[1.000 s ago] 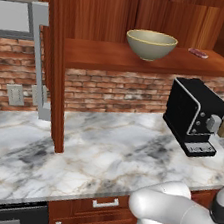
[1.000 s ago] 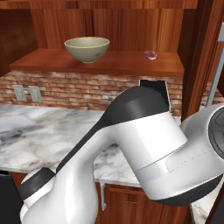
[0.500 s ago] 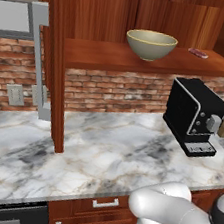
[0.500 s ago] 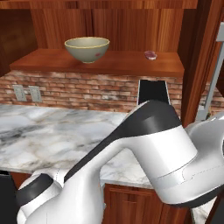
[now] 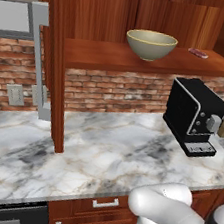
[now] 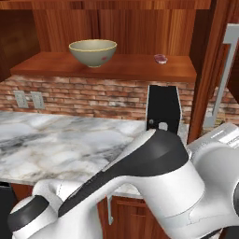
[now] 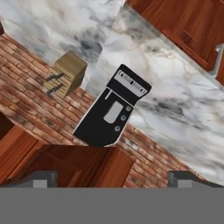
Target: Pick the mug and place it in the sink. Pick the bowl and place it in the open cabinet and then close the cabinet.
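My gripper (image 7: 112, 178) stands wide apart with nothing between its fingertips (image 7: 43, 178), which rise at the bottom of the hand view, looking at the black coffee machine (image 7: 111, 113) against the brick wall (image 7: 26, 70). Compared with a second ago, my arm (image 6: 154, 179) has swung lower and to the right in the right base view, uncovering more of the coffee machine behind it; in the left base view the scene is unchanged. The bowl (image 5: 151, 44) sits on the inner shelf of the cabinet (image 5: 141, 60), door open. The hand view adds a wooden knife block (image 7: 66, 73) just beside the coffee machine on the marble counter (image 7: 183, 105). Both base views add a small pink object (image 6: 160, 58) on the shelf, well apart from the bowl.
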